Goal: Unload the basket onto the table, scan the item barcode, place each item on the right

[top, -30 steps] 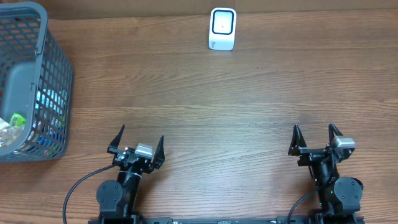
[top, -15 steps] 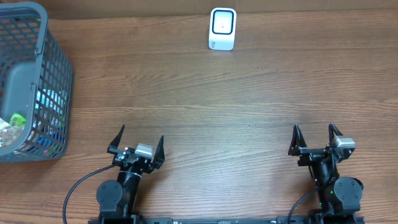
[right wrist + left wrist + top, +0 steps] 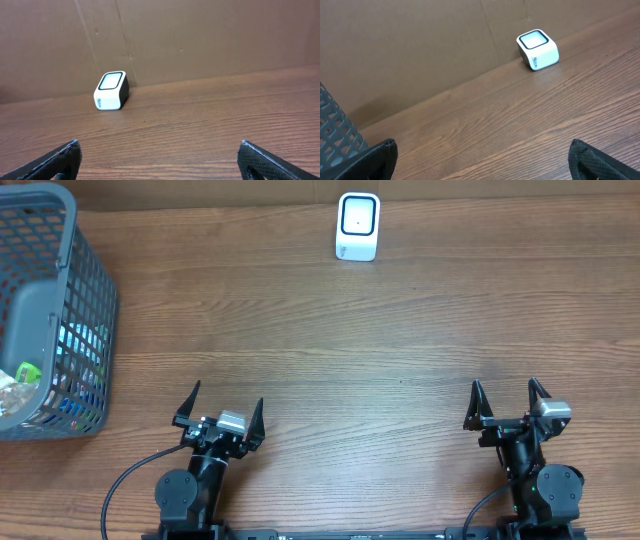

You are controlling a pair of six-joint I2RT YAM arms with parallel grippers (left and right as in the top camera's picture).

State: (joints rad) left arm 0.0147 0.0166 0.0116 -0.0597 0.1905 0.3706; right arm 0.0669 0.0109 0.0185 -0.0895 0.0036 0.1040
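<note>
Two arms are parked at the near edge of the table point(image 3: 330, 340), whose brown surface is marked by a long, streaky wood grain. A grey plastic basket point(image 3: 92, 300) with an open lattice wall and a thick, rounded rim is set at the far left edge. Through its mesh, packaged items point(image 3: 75, 350) in blue and white are glimpsed, with a small green piece point(image 3: 27, 370) beside crumpled clear wrapping. Which item carries the barcode cannot be told. A barcode scanner point(image 3: 357, 226), a small white rounded block with a dark-framed pale window on its upper face, is placed at the far edge of the table. It is set close to a plain brown cardboard wall point(image 3: 420, 45) that is seen in both wrist views.

The basket is located to the left of and beyond the left gripper point(image 3: 226, 402), well apart from it. The scanner is found far ahead, on a line between the two grippers. The left gripper's black, pointed fingers point(image 3: 375, 160) are spread to their widest, and nothing is held or touched. The right gripper point(image 3: 506, 395) is likewise spread wide and empty, above bare wood, well apart from scanner and basket.
</note>
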